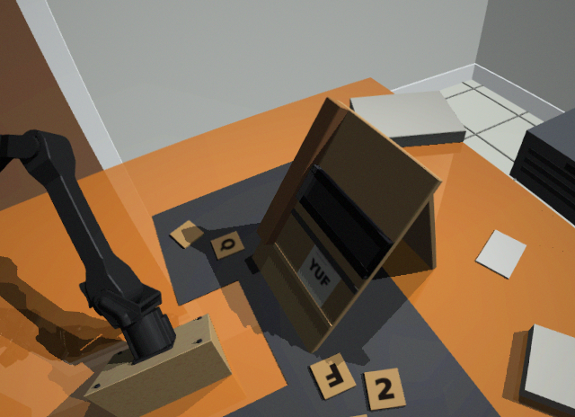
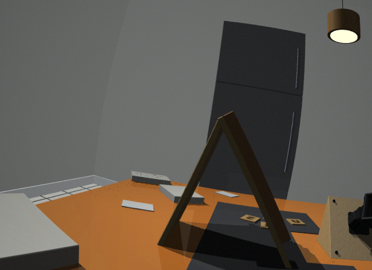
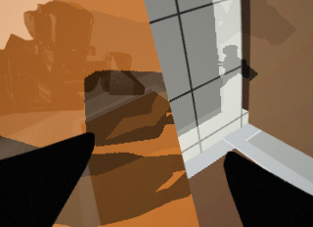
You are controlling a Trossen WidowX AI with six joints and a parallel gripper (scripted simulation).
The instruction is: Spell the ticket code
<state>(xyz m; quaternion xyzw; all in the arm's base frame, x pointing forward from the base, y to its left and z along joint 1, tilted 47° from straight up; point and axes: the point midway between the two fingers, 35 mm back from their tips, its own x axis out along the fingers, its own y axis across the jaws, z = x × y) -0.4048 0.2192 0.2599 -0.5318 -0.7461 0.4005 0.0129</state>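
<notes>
The leaning board [image 1: 380,157] [image 2: 255,171] carries a ticket [image 1: 318,274] reading YUF and a black rail [image 1: 346,225], in which no tile shows. A Q tile [image 1: 226,244] and a tile in part shadow [image 1: 186,234], its letter unreadable, lie left of the board. An F tile [image 1: 332,377] and a 2 tile [image 1: 384,388] [image 2: 250,218] lie at its near right. A tile [image 2: 295,221] that looks like a U lies by them in the exterior view. My gripper [image 3: 160,149] is open and empty, away from the tiles and board; it is outside the top and exterior views.
A dark mat [image 1: 208,213] [image 2: 222,213] lies on the orange counter. Pale slabs [image 1: 403,113] [image 1: 554,366] stand behind and right of the board, with a thin white card [image 1: 501,253] between them. The arm's wooden base block [image 1: 162,376] is at the lower left.
</notes>
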